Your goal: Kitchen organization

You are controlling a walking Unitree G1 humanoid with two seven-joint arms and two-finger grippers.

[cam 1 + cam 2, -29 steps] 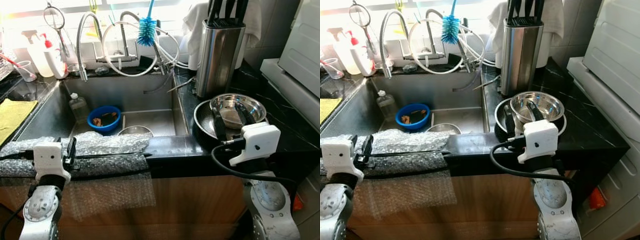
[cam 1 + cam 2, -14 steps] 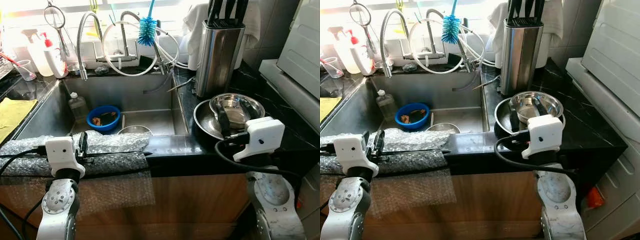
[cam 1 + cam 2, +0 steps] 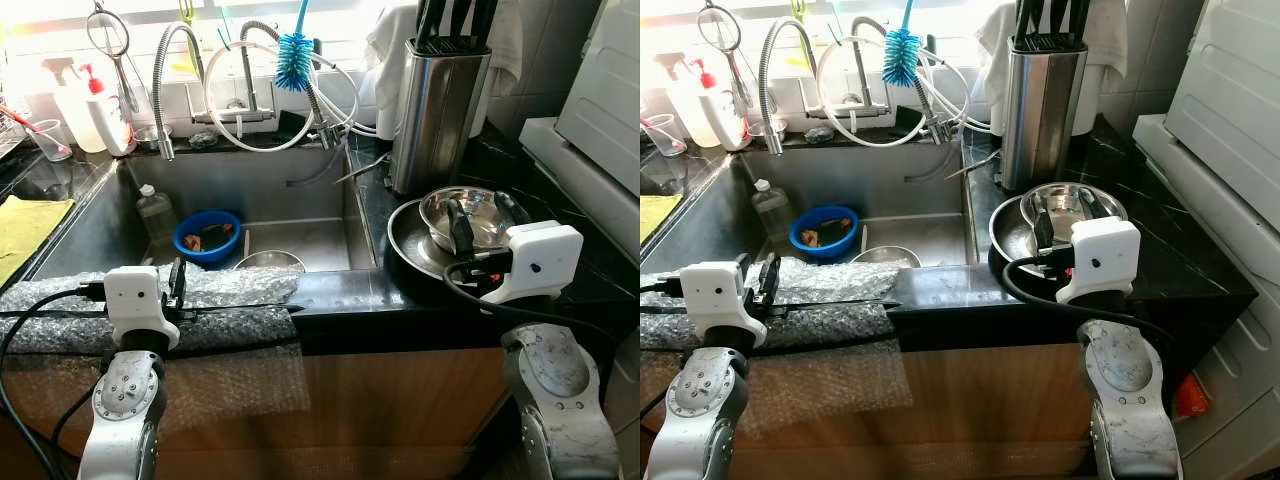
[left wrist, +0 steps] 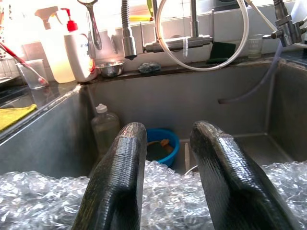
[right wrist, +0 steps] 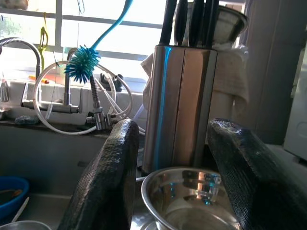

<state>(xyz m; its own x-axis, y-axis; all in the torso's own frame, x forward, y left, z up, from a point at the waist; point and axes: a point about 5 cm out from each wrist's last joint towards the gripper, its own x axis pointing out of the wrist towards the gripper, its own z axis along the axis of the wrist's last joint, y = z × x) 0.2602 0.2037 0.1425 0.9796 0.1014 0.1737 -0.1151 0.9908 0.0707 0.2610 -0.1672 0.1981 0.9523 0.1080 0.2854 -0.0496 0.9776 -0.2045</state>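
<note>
As right end effector [image 5: 168, 187] gapes, steel bowl [image 5: 189, 196] below fingers

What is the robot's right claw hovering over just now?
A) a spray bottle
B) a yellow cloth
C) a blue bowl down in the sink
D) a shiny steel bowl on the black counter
D: the open right gripper hangs with both fingers above the steel bowl, which sits in a larger pan beside the knife block.

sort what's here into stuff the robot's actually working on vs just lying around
In play: right gripper, open above the steel bowl stacked in a bigger bowl; left gripper, open, over the bubble wrap.

Lying about: knife block, blue bowl, blue brush, yellow cloth.
</note>
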